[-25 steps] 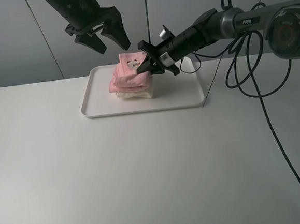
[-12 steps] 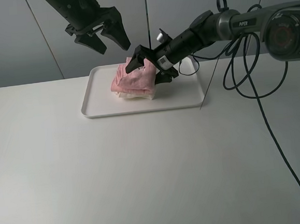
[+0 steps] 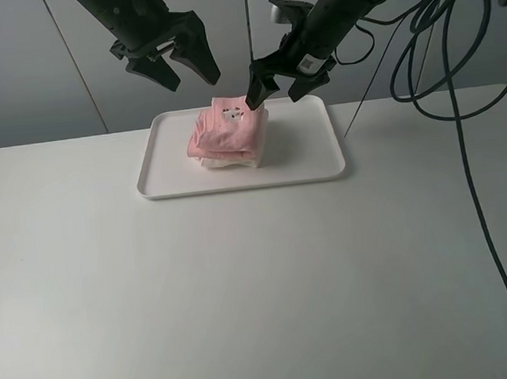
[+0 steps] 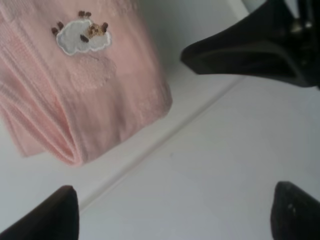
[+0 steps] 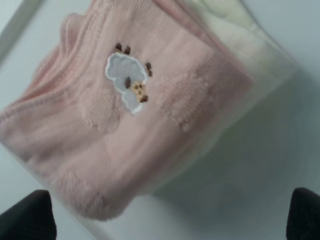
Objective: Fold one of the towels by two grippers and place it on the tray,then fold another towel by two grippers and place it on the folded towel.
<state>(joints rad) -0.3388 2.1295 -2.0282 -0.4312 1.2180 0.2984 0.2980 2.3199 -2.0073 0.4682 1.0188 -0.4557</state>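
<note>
— White tabletop, grey wall behind. Where's the pink towel?

— Folded, sheep mark up, lying on the cream towel inside the tray. Nothing grips it.

— And the grippers?

— Right gripper hangs just above the stack's far edge, jaws spread wide and empty. Left gripper is up and off to the side, jaws wide too.

— So which step?

— Looks like the final placing is done. What's left, I'd say, is lifting both arms clear without snagging the stack.
</note>
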